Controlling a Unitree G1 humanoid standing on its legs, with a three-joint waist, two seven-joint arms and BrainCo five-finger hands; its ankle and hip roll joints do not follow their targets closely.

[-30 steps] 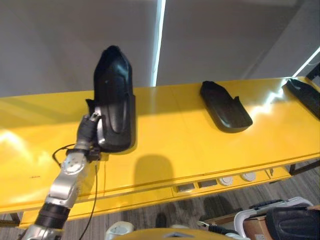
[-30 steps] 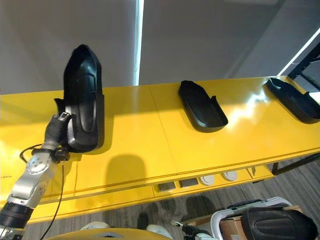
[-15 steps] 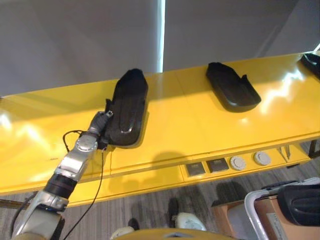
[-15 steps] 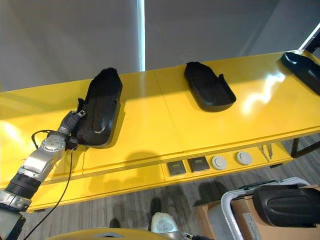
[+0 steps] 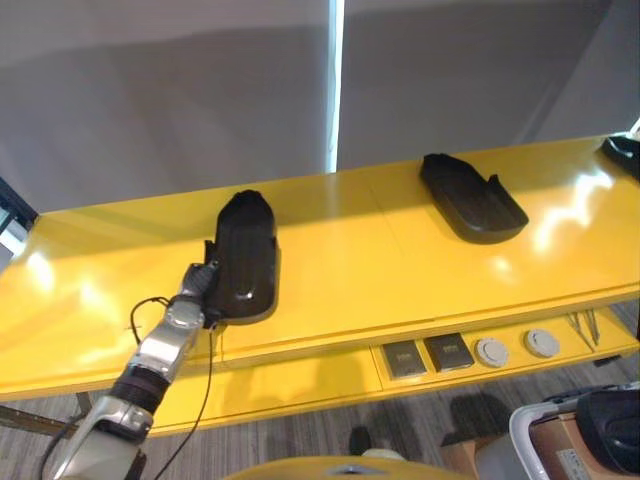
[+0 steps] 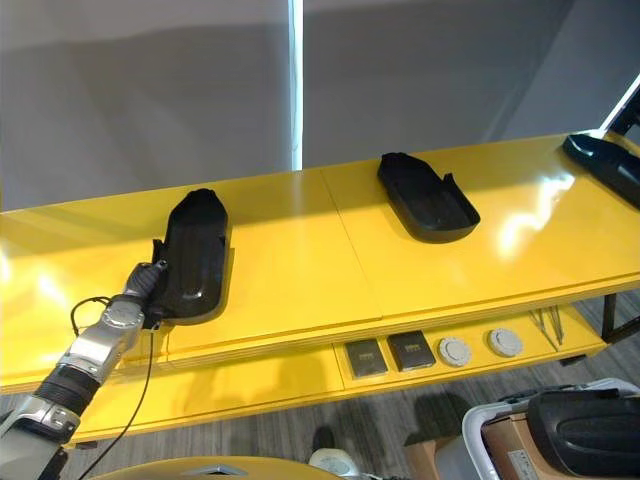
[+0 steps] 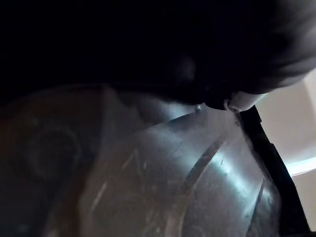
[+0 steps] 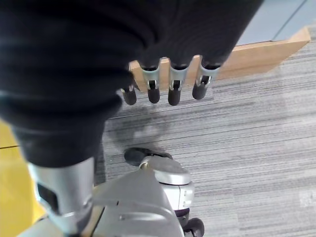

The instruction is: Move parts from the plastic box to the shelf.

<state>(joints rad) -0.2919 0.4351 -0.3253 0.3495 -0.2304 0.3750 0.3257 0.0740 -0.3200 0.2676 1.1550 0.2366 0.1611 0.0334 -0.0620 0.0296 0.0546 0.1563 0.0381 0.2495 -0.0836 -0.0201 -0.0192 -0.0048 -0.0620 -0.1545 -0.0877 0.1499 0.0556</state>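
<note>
A long black moulded part (image 5: pixel 243 258) lies flat on the yellow shelf (image 5: pixel 360 260), toward its left. My left hand (image 5: pixel 196 287) is at the part's near end, curled on its edge; the left wrist view shows the part's dark surface (image 7: pixel 187 187) from very close. My right hand (image 8: pixel 170 89) hangs over the grey floor with its fingers straight and nothing in it. At the lower right stands the plastic box (image 6: pixel 505 432) with another black part (image 6: pixel 590 428) in it.
A second black part (image 5: pixel 472 198) lies on the shelf right of the middle, and a third (image 6: pixel 605 160) at its far right end. Square and round things lie on a lower shelf beneath the front edge. A grey wall stands behind the shelf.
The black part has gone from standing upright in my left hand to lying flat on the shelf. The head views have shifted as well.
</note>
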